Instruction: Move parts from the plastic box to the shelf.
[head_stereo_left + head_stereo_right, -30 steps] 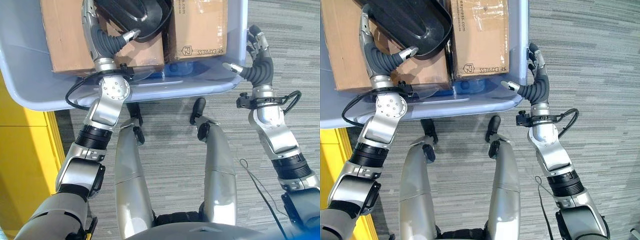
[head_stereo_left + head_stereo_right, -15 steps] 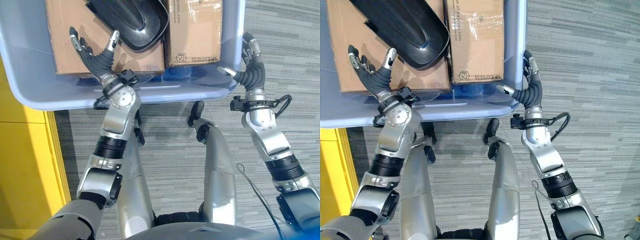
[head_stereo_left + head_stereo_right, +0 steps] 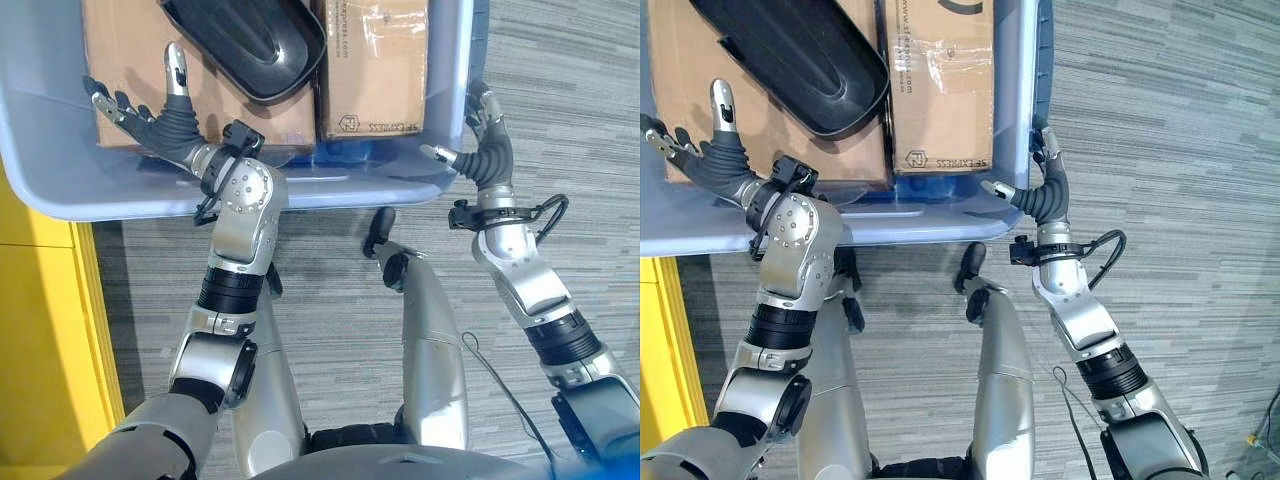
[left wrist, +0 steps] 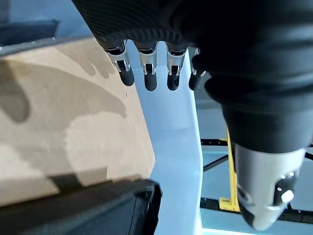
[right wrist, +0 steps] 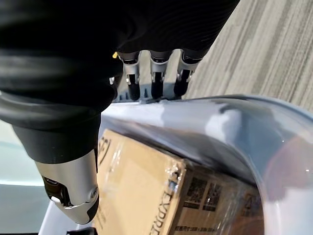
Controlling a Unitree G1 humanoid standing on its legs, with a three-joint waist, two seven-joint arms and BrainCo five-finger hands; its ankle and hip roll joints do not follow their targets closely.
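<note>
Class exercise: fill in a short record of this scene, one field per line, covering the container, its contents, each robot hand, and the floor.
Container: blue plastic box, open-topped
Contents: large cardboard box, smaller cardboard box beside it, black moulded part lying on top of the large box
Left hand: left hand inside the plastic box, fingers spread straight over the large cardboard box, holding nothing
Right hand: right hand at the plastic box's outer right corner, fingers straight, along its rim
Floor: grey striped carpet, yellow surface on the robot's left

I count one blue plastic box [image 3: 60, 180], two cardboard cartons [image 3: 375, 70] inside it, and one black moulded part [image 3: 245, 40].
</note>
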